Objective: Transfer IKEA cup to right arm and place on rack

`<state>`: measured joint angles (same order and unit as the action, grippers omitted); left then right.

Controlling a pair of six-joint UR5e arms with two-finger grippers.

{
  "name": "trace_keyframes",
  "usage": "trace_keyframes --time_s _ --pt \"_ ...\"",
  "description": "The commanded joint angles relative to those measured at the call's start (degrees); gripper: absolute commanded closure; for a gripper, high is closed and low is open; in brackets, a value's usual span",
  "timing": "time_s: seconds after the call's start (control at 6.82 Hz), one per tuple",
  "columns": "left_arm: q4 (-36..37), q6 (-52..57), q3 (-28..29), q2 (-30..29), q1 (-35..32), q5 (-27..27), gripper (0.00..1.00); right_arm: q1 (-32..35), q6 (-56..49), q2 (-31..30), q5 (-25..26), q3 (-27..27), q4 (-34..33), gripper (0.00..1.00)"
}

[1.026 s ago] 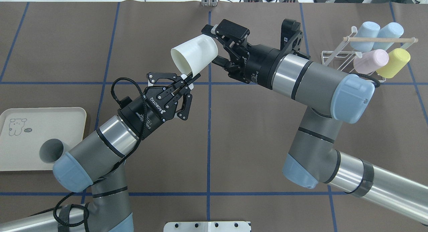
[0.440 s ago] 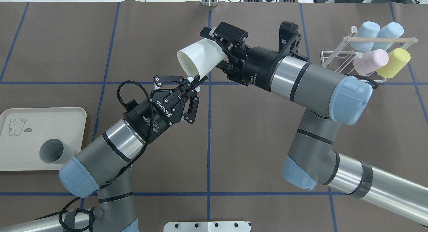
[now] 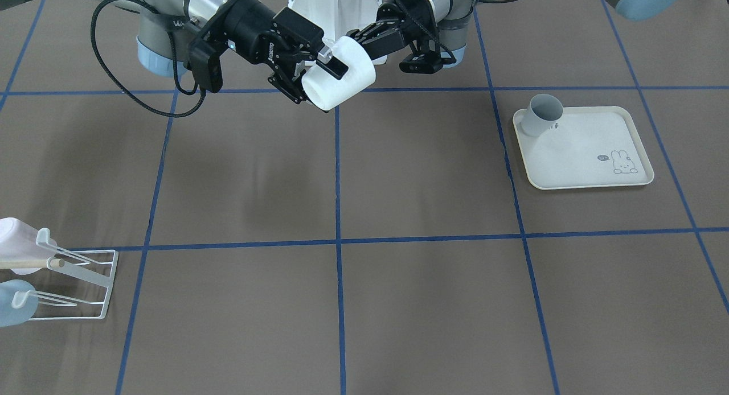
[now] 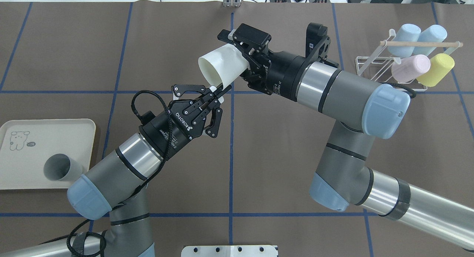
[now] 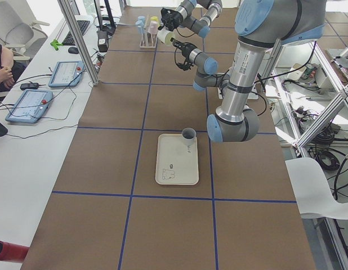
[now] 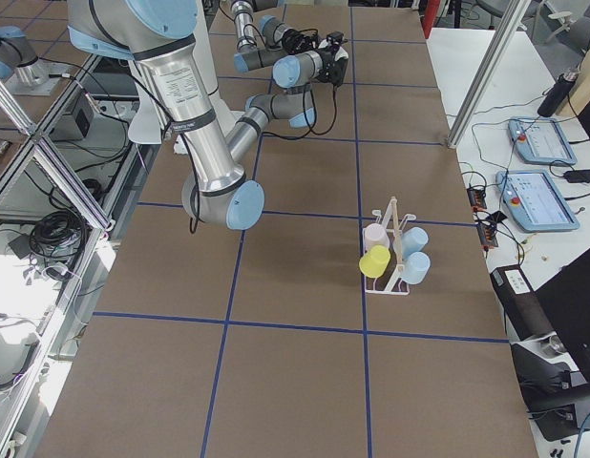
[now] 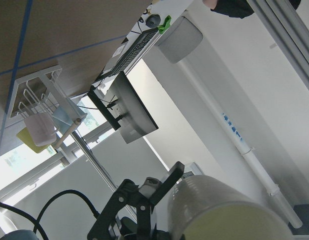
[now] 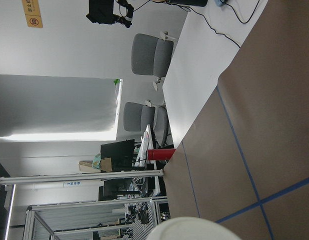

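The white IKEA cup (image 4: 222, 66) hangs in the air over the table's middle, lying on its side with its mouth toward the left. My right gripper (image 4: 232, 57) is open around its base end, one finger (image 3: 333, 66) flat along the wall. From below left, my left gripper (image 4: 221, 91) is shut on the cup's lower rim in a thin pinch. The same cup (image 3: 339, 73) shows between both grippers in the front view. The white wire rack (image 4: 370, 64) stands at the far right, with a wooden dowel (image 4: 422, 44).
Two blue cups, a pink cup (image 4: 411, 67) and a yellow cup (image 4: 437, 69) sit on the rack's prongs. A cream tray (image 4: 37, 138) at the left edge holds a grey cup (image 4: 59, 167) standing upright. Operator pendants lie on a side table (image 6: 543, 172).
The left arm shifted slightly right and toward me with the cup, the right arm slightly left. The right gripper slid further over the base and its fingers stayed wide open. The left gripper kept its pinch on the rim.
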<state>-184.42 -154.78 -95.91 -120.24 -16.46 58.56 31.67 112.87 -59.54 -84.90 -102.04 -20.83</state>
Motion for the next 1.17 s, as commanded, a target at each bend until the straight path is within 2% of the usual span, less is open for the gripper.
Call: trace_keyframes --time_s 0.0,0.15,0.29,0.73,1.03 --pt "-0.15 0.00 -0.07 0.27 0.02 0.07 1.00 -0.03 0.16 0.04 0.09 0.09 0.00 0.77" --pt "-0.33 0.87 -0.07 0.97 0.02 0.15 0.64 0.06 0.07 -0.05 0.00 0.09 0.17 1.00" --pt "-0.50 6.19 -0.16 0.45 0.11 0.24 0.01 0.15 -0.02 -0.05 0.00 0.35 1.04 1.00" --pt "-0.68 6.86 -0.68 0.88 0.11 0.24 0.00 0.93 -0.02 -0.05 0.00 0.53 1.93 1.00" --pt "-0.77 7.03 -3.56 3.06 -0.50 0.76 0.00 6.27 0.51 -0.92 -1.75 0.79 2.72 1.00"
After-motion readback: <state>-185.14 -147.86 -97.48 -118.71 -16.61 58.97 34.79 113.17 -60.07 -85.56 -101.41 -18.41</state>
